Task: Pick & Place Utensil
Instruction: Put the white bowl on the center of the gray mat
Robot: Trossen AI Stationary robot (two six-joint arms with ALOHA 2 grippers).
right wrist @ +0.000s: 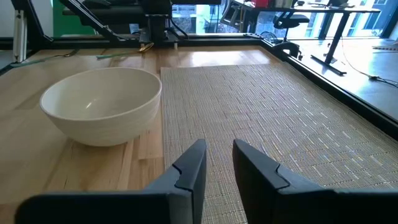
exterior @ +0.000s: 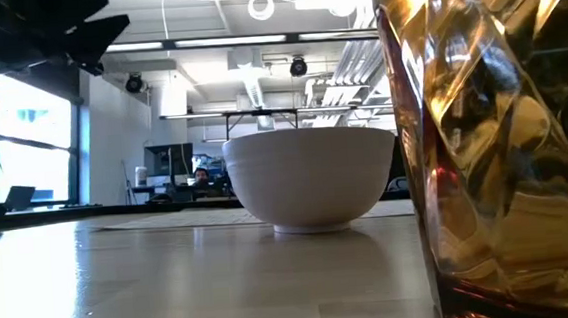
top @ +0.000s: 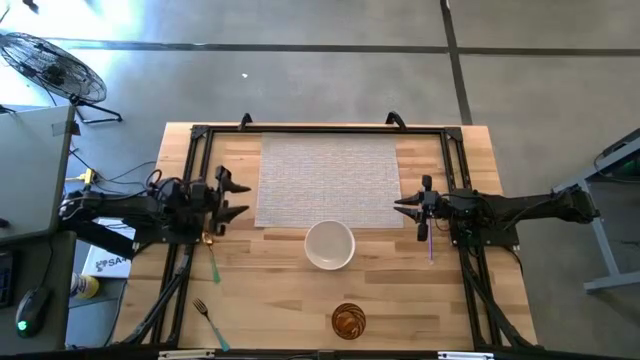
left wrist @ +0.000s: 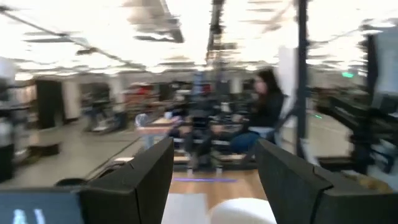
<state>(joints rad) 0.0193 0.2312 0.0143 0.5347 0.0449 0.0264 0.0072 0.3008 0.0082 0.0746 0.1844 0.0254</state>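
In the high view, a purple-handled utensil (top: 430, 243) lies flat on the wood beside my right arm's wrist. A teal-handled utensil (top: 213, 260) lies near my left arm, and a teal-handled fork (top: 208, 318) lies near the table's near-left corner. My left gripper (top: 240, 197) is half open at the placemat's left edge, raised, and looks level across the table in its wrist view (left wrist: 214, 177). My right gripper (top: 398, 207) is at the placemat's right edge. It hovers low over the mat with a narrow gap between its fingers (right wrist: 217, 163) and nothing in that gap.
A woven placemat (top: 330, 180) covers the table's middle. A white bowl (top: 329, 245) (right wrist: 102, 102) stands at its near edge, and an amber glass (top: 348, 320) (exterior: 503, 144) stands by the near edge of the table. A black frame (top: 190, 150) runs around the work area. People sit in the room beyond.
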